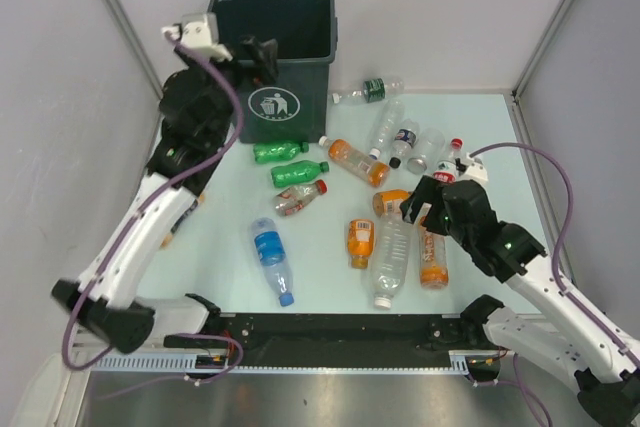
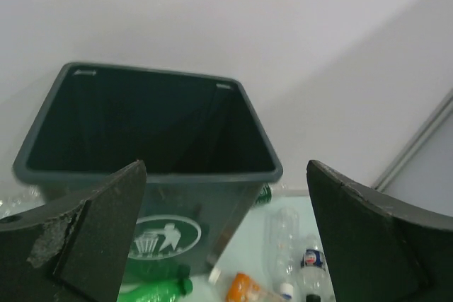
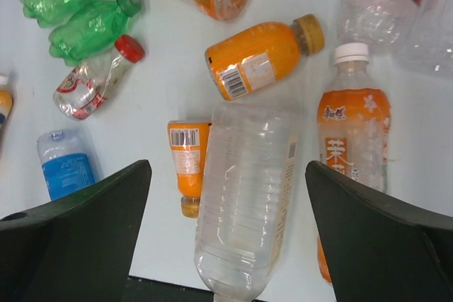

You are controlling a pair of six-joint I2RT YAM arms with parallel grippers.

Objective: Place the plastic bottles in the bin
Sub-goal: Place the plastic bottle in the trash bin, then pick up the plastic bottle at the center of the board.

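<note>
The dark green bin (image 1: 300,97) stands at the back left, its mouth dark in the left wrist view (image 2: 156,173). My left gripper (image 1: 258,55) hangs open and empty in front of the bin's near rim (image 2: 225,167). Several plastic bottles lie on the table: two green ones (image 1: 278,151), a blue-labelled one (image 1: 270,252), orange ones (image 1: 360,162) and clear ones (image 1: 388,127). My right gripper (image 1: 425,205) is open above a large clear bottle (image 3: 244,196), its fingers on either side and apart from it (image 3: 228,166). A small orange bottle (image 3: 187,160) and an orange tea bottle (image 3: 354,139) flank it.
Grey walls with metal corner posts close in the pale table on three sides. A black rail (image 1: 330,332) runs along the near edge between the arm bases. A green-labelled bottle (image 1: 372,90) lies by the back wall, right of the bin.
</note>
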